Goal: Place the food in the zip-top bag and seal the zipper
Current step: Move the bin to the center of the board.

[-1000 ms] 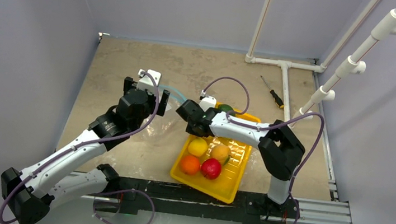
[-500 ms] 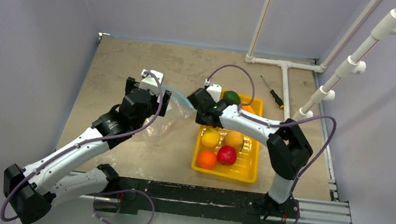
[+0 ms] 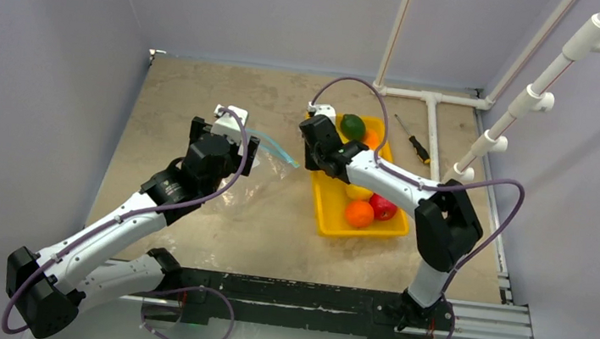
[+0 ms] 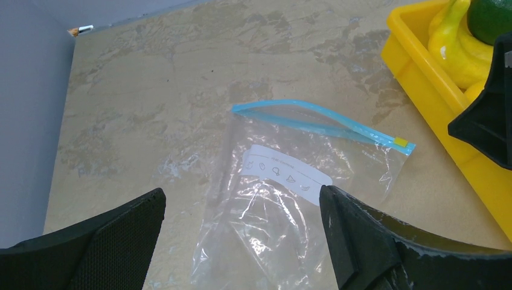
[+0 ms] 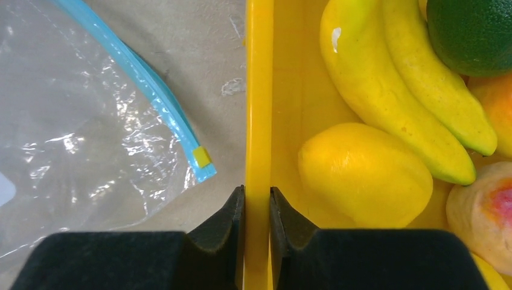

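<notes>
My right gripper (image 5: 258, 193) is shut on the left rim of the yellow tray (image 5: 258, 90), one finger inside and one outside. The tray (image 3: 326, 208) holds the food: bananas (image 5: 386, 66), a lemon (image 5: 362, 175), a dark green avocado (image 3: 354, 125), a peach (image 5: 483, 208), an orange (image 3: 358, 214) and a red apple (image 3: 383, 206). The zip-top bag (image 4: 284, 199) lies flat and empty on the table, left of the tray. Its teal zipper (image 4: 320, 119) faces the far side, with one end close to the tray rim. My left gripper (image 4: 241, 241) hovers open above the bag.
A screwdriver (image 3: 413, 141) lies at the back right beside a white pipe frame (image 3: 434, 125). Grey walls close in the table on the left, back and right. The right gripper's black body (image 4: 489, 121) stands just right of the bag.
The right gripper has dragged the tray away from the near edge toward the back right and turned it. Its jaws closed a little tighter on the rim. The left arm has stayed put.
</notes>
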Robot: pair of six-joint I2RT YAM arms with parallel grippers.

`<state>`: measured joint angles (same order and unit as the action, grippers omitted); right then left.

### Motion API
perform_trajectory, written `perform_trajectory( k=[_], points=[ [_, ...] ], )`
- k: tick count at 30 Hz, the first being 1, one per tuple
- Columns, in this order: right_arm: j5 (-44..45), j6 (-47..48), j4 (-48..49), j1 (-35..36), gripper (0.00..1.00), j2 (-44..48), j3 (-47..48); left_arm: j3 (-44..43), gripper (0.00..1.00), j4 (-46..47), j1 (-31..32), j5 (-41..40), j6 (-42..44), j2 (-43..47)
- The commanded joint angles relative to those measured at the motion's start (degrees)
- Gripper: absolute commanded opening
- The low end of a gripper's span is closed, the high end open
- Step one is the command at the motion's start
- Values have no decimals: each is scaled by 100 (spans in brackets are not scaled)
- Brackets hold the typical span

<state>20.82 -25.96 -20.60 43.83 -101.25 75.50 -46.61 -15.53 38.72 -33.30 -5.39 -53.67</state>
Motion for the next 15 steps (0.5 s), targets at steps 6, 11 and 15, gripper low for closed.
perform_trajectory(
  k=[6, 11, 15],
  points=[
    [166, 763, 650, -432, 0, -118, 248, -50, 97, 129, 31, -98, -20, -3],
    [197, 745, 758, -495, 0, -380, 348, -47, 97, 119, 25, -110, -16, -21],
    [152, 782, 814, -537, 6, -488, 390, -39, 97, 121, 29, -124, -6, -29]
  ],
)
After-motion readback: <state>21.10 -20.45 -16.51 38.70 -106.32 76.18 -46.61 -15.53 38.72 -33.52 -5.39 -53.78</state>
